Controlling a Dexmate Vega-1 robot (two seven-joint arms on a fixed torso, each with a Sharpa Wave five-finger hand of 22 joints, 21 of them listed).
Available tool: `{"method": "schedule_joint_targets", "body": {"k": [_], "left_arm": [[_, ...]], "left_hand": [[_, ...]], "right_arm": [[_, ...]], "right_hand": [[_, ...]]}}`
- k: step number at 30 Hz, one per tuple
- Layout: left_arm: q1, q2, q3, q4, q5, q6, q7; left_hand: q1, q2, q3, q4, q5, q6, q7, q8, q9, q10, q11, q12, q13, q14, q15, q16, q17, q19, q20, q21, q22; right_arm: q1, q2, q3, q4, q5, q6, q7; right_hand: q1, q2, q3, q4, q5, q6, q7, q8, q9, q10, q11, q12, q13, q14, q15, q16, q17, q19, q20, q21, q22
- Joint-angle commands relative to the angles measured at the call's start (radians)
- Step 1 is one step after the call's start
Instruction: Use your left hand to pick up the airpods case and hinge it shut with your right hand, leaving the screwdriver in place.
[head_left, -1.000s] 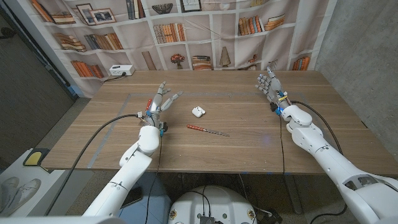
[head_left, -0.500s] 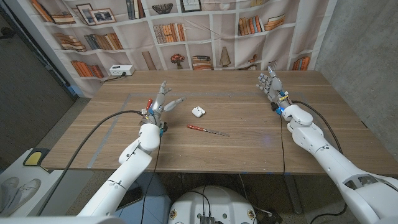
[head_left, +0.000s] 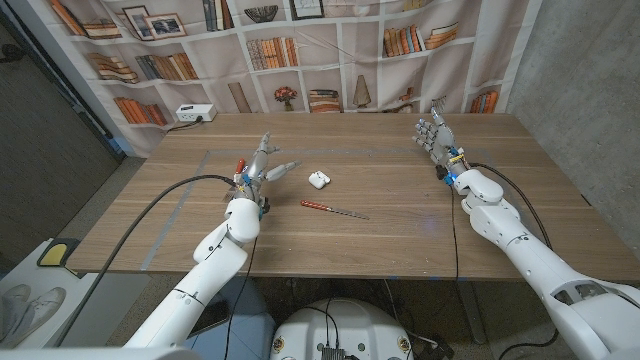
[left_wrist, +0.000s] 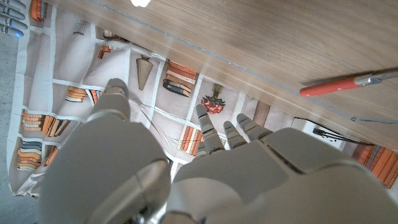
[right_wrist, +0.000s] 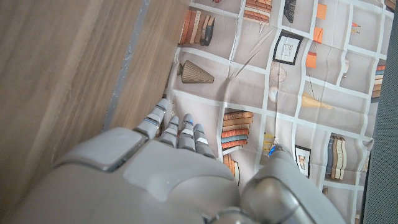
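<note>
The white airpods case (head_left: 318, 180) lies on the table with its lid open, a little right of my left hand (head_left: 261, 167). That hand is raised with fingers spread and holds nothing. The case also shows as a white spot (left_wrist: 140, 2) in the left wrist view, beyond my left hand (left_wrist: 186, 168). The red-handled screwdriver (head_left: 333, 209) lies just in front of the case, and another red handle, left of my left hand, shows in the left wrist view. My right hand (head_left: 434, 135) stands at the far right of the table, fingers up and apart, empty; its back (right_wrist: 161, 174) shows in the right wrist view.
A bookshelf-print curtain (head_left: 330, 50) hangs behind the table. A white power strip (head_left: 195, 114) sits at the table's far left corner. Black cables (head_left: 160, 215) run along both arms. Bare wood (head_left: 400, 190) lies between the case and my right hand.
My left hand has drifted slightly forward and right, closer to the case. The right hand, case and screwdriver have not moved.
</note>
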Motion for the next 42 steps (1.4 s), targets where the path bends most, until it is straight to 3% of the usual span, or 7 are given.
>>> {"method": "schedule_joint_targets", "body": {"k": [1, 7, 23, 26, 33, 36, 42], "left_arm": [[0.024, -0.011, 0.012, -0.012, 0.044, 0.033, 0.039], [0.032, -0.024, 0.017, -0.017, 0.065, 0.043, 0.07], [0.018, -0.016, 0.05, -0.048, 0.101, 0.119, 0.006], [0.001, 0.013, 0.082, -0.046, 0.144, 0.131, -0.014], [-0.025, -0.002, 0.11, -0.022, 0.173, 0.149, 0.012], [-0.024, -0.016, 0.096, -0.006, 0.127, 0.112, 0.015], [-0.013, -0.017, 0.132, -0.026, 0.212, 0.194, 0.051]], "left_hand": [[-0.014, -0.003, -0.004, 0.006, -0.002, -0.393, 0.005, 0.006, 0.002, -0.009, -0.01, 0.006, 0.01, -0.007, 0.003, -0.002, 0.004, -0.02, 0.006, -0.004, 0.001], [-0.019, -0.001, -0.009, 0.009, -0.001, -0.396, 0.003, 0.007, 0.002, -0.019, -0.015, 0.014, 0.024, -0.005, 0.01, -0.002, 0.008, -0.043, 0.024, -0.008, 0.002], [-0.029, 0.019, -0.024, 0.017, 0.003, -0.39, 0.005, 0.014, 0.002, 0.016, -0.03, 0.096, 0.102, 0.06, 0.02, 0.028, 0.034, -0.069, 0.055, -0.001, 0.003], [-0.023, 0.019, -0.026, 0.014, 0.003, -0.392, 0.003, 0.013, 0.002, 0.01, -0.033, 0.11, 0.121, 0.057, -0.002, 0.026, 0.038, -0.064, 0.04, 0.003, 0.002], [-0.02, 0.019, -0.03, 0.011, 0.003, -0.397, 0.001, 0.012, 0.002, 0.011, -0.033, 0.127, 0.139, 0.052, -0.014, 0.022, 0.039, -0.063, 0.038, 0.004, 0.002], [-0.015, 0.019, -0.032, 0.008, 0.003, -0.396, 0.001, 0.013, 0.002, 0.013, -0.033, 0.143, 0.155, 0.054, -0.025, 0.021, 0.04, -0.053, 0.015, 0.007, 0.002], [-0.012, 0.019, -0.034, 0.007, 0.003, -0.395, 0.003, 0.013, 0.002, 0.01, -0.03, 0.152, 0.166, 0.053, -0.026, 0.019, 0.039, -0.049, 0.008, 0.008, 0.002]], "right_arm": [[0.007, 0.01, -0.007, 0.013, -0.001, 0.006, 0.006], [0.005, 0.012, -0.006, 0.012, 0.001, 0.01, 0.006], [-0.002, 0.016, -0.004, 0.014, 0.009, 0.014, 0.011], [-0.002, 0.015, -0.003, 0.013, 0.012, 0.009, 0.012], [-0.003, 0.011, -0.006, 0.014, 0.006, 0.015, 0.019], [-0.006, 0.013, -0.003, 0.01, 0.009, 0.018, 0.016], [-0.013, 0.006, 0.001, -0.002, 0.009, 0.016, 0.011]], "right_hand": [[0.003, 0.009, 0.0, -0.007, 0.0, -0.001, -0.004, 0.006, 0.004, -0.01, 0.0, -0.004, 0.003, -0.01, 0.002, 0.005, 0.001, 0.005, 0.008, -0.006, 0.002], [0.003, 0.009, -0.001, -0.008, 0.0, -0.002, -0.005, 0.006, 0.004, -0.01, -0.001, -0.004, 0.003, -0.011, 0.002, 0.005, 0.0, 0.005, 0.008, -0.008, 0.003], [0.001, 0.01, -0.002, -0.009, 0.0, -0.003, -0.006, 0.006, 0.004, -0.011, 0.001, -0.004, 0.003, -0.011, 0.001, 0.006, -0.003, 0.006, 0.011, -0.017, 0.003], [0.001, 0.01, -0.002, -0.01, 0.0, -0.002, -0.007, 0.006, 0.004, -0.011, 0.0, -0.004, 0.003, -0.012, 0.002, 0.006, -0.003, 0.006, 0.011, -0.019, 0.003], [0.0, 0.01, -0.002, -0.01, 0.0, -0.003, -0.007, 0.006, 0.004, -0.01, -0.001, -0.003, 0.003, -0.012, 0.001, 0.006, -0.004, 0.007, 0.012, -0.022, 0.003], [0.0, 0.011, -0.002, -0.01, 0.0, -0.003, -0.006, 0.006, 0.004, -0.011, -0.001, -0.003, 0.003, -0.012, 0.001, 0.006, -0.005, 0.008, 0.012, -0.024, 0.003], [-0.001, 0.012, -0.002, -0.011, 0.0, -0.003, -0.006, 0.006, 0.004, -0.012, -0.001, -0.004, 0.003, -0.012, 0.001, 0.007, -0.006, 0.009, 0.013, -0.027, 0.003]]}}
